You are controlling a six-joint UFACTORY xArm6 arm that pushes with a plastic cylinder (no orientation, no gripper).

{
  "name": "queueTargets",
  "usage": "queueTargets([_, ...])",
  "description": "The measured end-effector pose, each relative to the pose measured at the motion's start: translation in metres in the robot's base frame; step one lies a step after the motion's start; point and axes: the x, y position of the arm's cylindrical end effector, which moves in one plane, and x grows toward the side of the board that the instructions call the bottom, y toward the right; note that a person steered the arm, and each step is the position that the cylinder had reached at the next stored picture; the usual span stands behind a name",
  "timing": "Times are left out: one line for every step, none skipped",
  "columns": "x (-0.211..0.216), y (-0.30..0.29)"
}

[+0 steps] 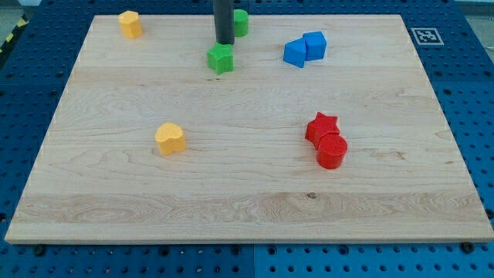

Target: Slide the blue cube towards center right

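The blue cube (315, 44) sits near the view's top, right of centre, touching a second blue block (295, 53) of irregular shape on its left. My tip (225, 42) is the lower end of the dark rod at the view's top centre. It stands well to the left of the blue cube, just above a green star-like block (221, 59) and beside a green block (240, 22) partly hidden behind the rod.
A yellow block (130, 24) lies at the view's top left and a yellow heart-like block (170, 139) at centre left. A red star (322, 127) touches a red cylinder (332, 151) at centre right. The wooden board (247, 208) rests on a blue pegboard.
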Motion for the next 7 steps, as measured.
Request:
queueTargets([0.0, 0.028])
queueTargets([0.0, 0.06])
queueTargets([0.003, 0.091])
queueTargets([0.006, 0.12])
queueTargets([0.008, 0.147])
queueTargets([0.008, 0.163])
queueTargets([0.008, 0.177])
